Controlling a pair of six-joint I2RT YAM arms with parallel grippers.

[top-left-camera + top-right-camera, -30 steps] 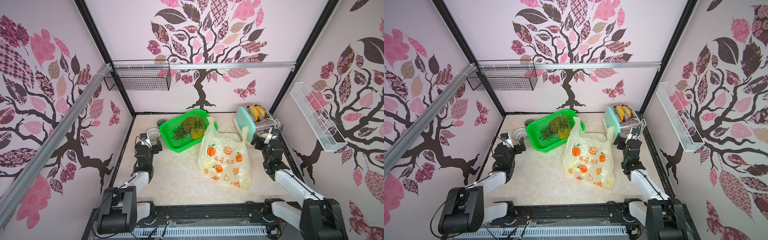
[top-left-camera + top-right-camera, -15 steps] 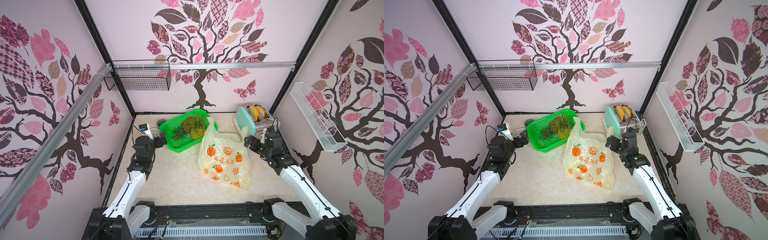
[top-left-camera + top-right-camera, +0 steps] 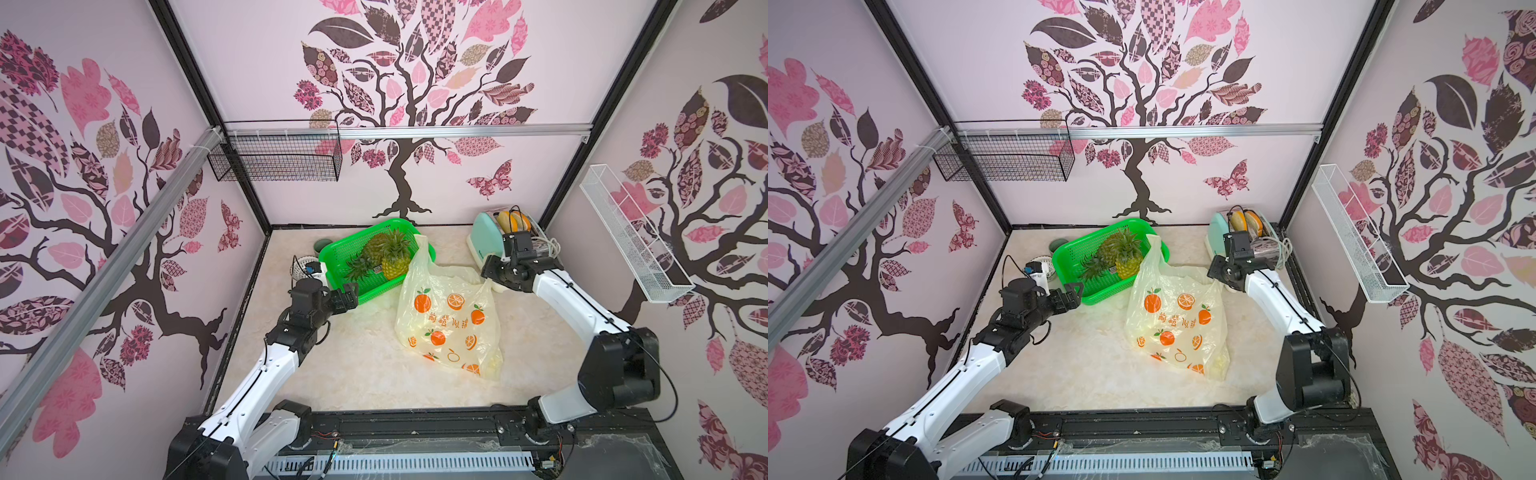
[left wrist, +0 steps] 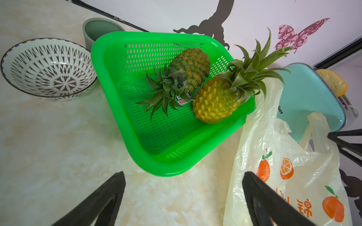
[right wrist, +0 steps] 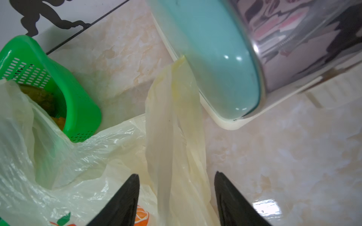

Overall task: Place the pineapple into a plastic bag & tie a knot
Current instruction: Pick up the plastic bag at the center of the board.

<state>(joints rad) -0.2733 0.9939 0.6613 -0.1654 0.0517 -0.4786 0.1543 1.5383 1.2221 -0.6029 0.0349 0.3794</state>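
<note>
In both top views, both arms have swung forward. The left gripper hangs spread wide beside the green basket holding two pineapples. The plastic bag lies empty alongside.

Left wrist view: nothing between its fingers.

Right wrist view: the right gripper has narrowed around a bag handle but is not yet pinching. Bagging is only beginning.

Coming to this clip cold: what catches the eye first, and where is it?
A bright green basket at the back of the table holds a yellow pineapple and a greener pineapple. Beside it lies the pale-yellow plastic bag printed with oranges, one handle loop reaching toward the mint toaster. The right gripper straddles that loop with jaws apart; the left gripper hangs open before the basket.
</note>
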